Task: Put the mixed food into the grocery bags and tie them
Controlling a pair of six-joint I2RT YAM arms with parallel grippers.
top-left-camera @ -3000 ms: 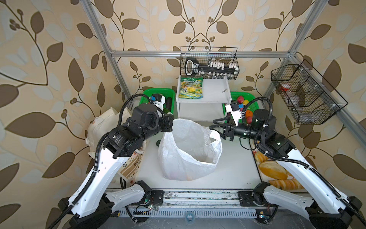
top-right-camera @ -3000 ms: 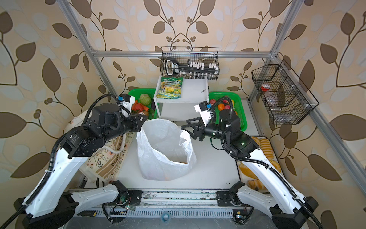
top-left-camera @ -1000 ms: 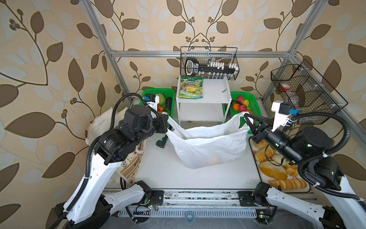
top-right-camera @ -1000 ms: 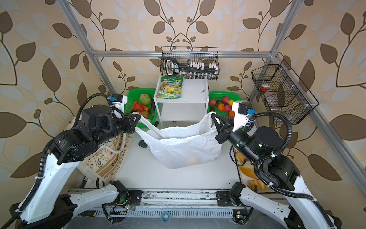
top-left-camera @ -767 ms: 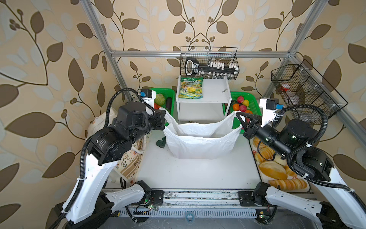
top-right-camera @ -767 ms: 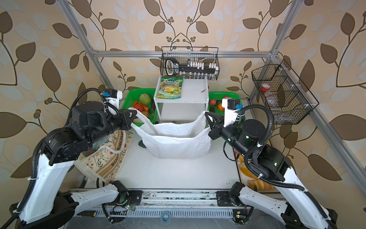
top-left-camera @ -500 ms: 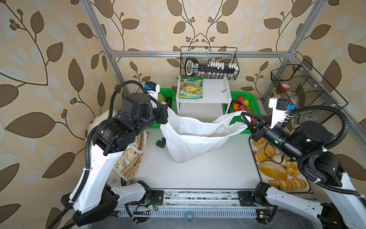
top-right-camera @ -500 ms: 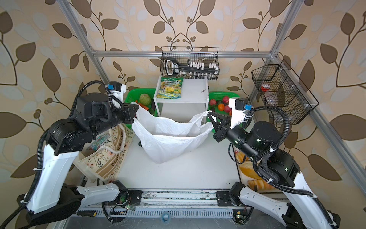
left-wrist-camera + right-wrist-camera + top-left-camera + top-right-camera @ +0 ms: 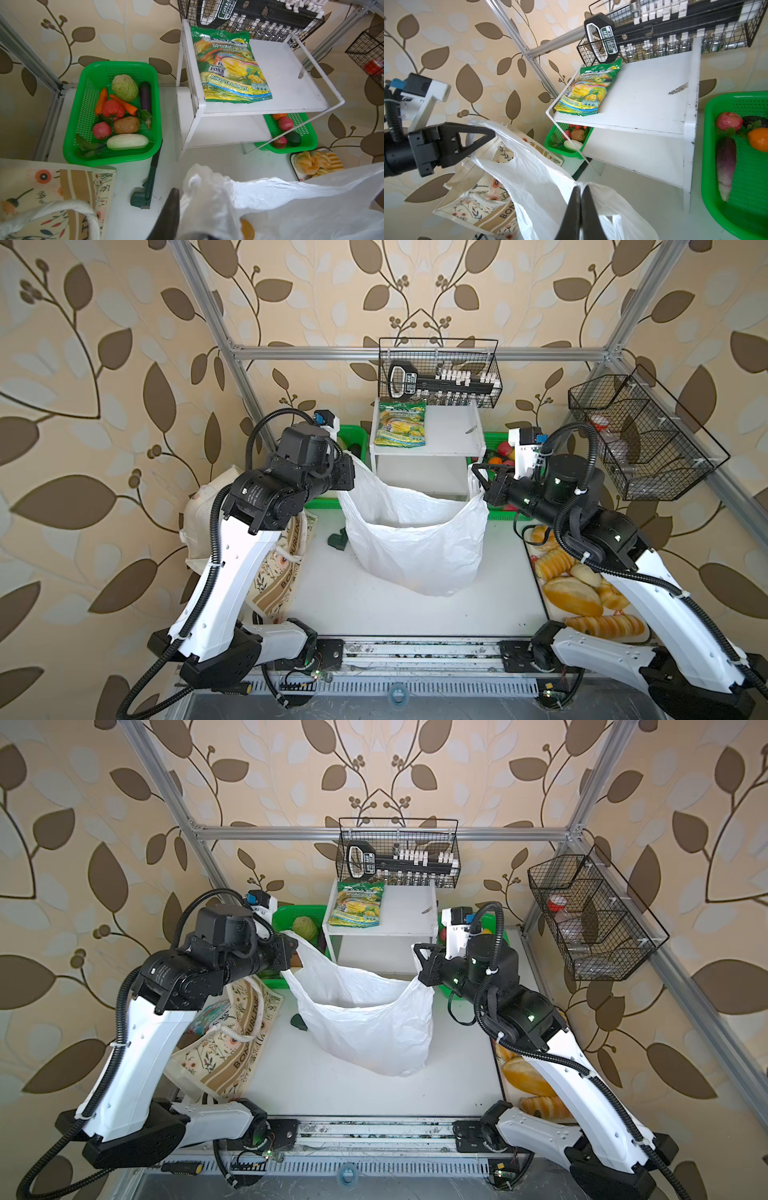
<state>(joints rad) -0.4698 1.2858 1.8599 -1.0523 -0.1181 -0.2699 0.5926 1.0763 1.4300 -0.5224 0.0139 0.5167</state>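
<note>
Leaf-patterned walls enclose a white worktop (image 9: 374, 614). At its middle the white plastic bag (image 9: 415, 547) is held open between the two arms, with one orange toy fruit (image 9: 247, 228) visible inside. The right pincer (image 9: 581, 190) is clamped on the bag's right handle. The left pincer (image 9: 293, 955) meets the left handle, but I cannot tell whether it grips. One canvas tote (image 9: 232, 1048) slumps at the left. Two green baskets (image 9: 112, 159) of toy produce flank the far shelf (image 9: 453, 435).

Thin, crinkly, faintly shiny white plastic carrier bag (image 9: 415, 547); matt printed canvas tote (image 9: 232, 1048); glossy snack packet (image 9: 401, 429); smooth white table (image 9: 374, 610).
</note>
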